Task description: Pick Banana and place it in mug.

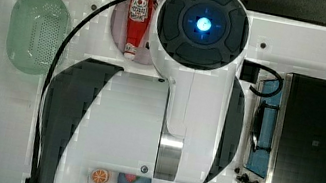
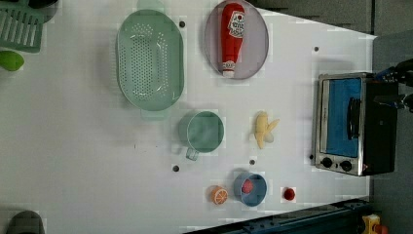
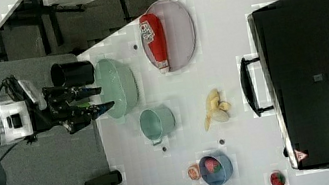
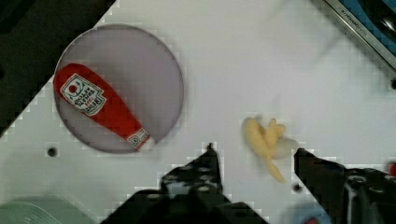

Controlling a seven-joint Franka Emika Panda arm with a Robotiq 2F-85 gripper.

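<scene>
While splayed, the banana (image 2: 265, 129) looks soft.

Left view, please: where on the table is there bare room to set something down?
The widest bare patch lies at the left view's left, below the colander and left of the mug. A smaller one sits between the ketchup plate and the toaster oven. The orange slice, blue dish and banana crowd the lower middle.
</scene>
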